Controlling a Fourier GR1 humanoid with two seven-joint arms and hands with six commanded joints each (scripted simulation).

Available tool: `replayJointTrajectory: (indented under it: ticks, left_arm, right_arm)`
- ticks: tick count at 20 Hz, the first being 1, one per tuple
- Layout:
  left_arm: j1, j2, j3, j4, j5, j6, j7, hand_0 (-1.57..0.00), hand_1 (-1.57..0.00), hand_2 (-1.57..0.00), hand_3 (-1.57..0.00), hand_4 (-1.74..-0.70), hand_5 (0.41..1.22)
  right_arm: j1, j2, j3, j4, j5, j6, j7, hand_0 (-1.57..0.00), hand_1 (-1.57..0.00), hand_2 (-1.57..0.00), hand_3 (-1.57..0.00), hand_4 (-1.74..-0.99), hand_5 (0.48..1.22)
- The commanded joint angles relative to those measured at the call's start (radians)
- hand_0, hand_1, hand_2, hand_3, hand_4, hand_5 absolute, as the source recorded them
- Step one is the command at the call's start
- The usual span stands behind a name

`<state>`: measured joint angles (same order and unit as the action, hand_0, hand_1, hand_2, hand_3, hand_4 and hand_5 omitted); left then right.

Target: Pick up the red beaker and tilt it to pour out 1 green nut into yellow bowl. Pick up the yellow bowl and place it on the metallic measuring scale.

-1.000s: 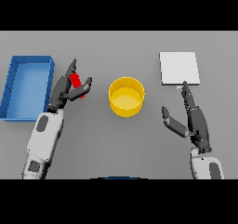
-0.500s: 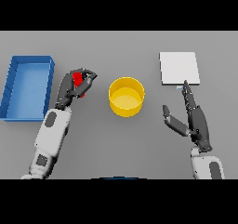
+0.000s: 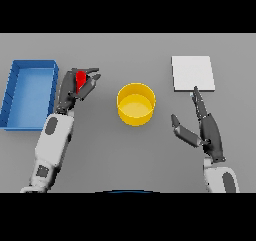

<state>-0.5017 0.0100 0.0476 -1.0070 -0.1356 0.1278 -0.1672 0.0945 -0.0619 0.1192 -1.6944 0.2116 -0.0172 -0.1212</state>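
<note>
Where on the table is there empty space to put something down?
Bare grey table runs along the far edge, behind the yellow bowl. More lies between the bowl and the metallic scale, and in front of the bowl. It is crowded on the left, where the left robot hand holds the red beaker beside the blue bin.

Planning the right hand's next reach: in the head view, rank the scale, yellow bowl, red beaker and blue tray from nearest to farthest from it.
From the right hand:
1. Metallic scale, just ahead.
2. Yellow bowl, centre.
3. Red beaker, in the left hand.
4. Blue tray, far left.
</note>
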Motion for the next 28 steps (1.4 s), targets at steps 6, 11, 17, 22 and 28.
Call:
replayJointTrajectory:
  ticks: [6, 11, 17, 22, 28]
  left_arm:
    - [-0.023, 0.08, -0.154, -0.15, -0.113, -0.01, 0.138, -1.56, -1.56, -1.56, -1.56, -1.73, 1.113]
    - [-0.062, 0.158, -0.279, -0.167, -0.21, -0.063, 0.21, -1.56, -1.56, -1.56, -1.56, -1.73, 1.115]
    - [-0.161, 0.246, -0.433, -0.117, -0.366, -0.084, 0.241, -1.57, -1.57, -1.57, -1.57, -1.74, 1.123]
    - [-0.302, 0.292, -0.616, -0.027, -0.552, -0.127, 0.248, -1.57, -1.57, -1.57, -1.57, -1.74, 1.177]
    - [-0.475, 0.315, -0.807, 0.079, -0.692, -0.275, 0.204, -1.57, -1.57, -1.57, -1.57, -1.64, 1.209]
  right_arm:
    - [-0.02, -0.004, 0.006, -0.004, 0.035, -0.02, 0.033, 0.0, 0.0, 0.0, 0.0, -1.247, 0.685]
    - [0.007, -0.004, 0.013, -0.035, 0.037, -0.019, 0.029, 0.0, 0.0, 0.0, 0.0, -1.243, 0.7]
    - [0.019, -0.003, 0.022, -0.051, 0.046, -0.019, 0.028, 0.0, 0.0, 0.0, 0.0, -1.26, 0.719]
    - [0.011, 0.005, 0.021, -0.045, 0.037, -0.014, 0.045, 0.0, 0.0, 0.0, 0.0, -1.268, 0.722]
    - [0.004, 0.014, 0.013, -0.021, 0.035, -0.027, 0.022, 0.0, 0.0, 0.0, 0.0, -1.253, 0.688]
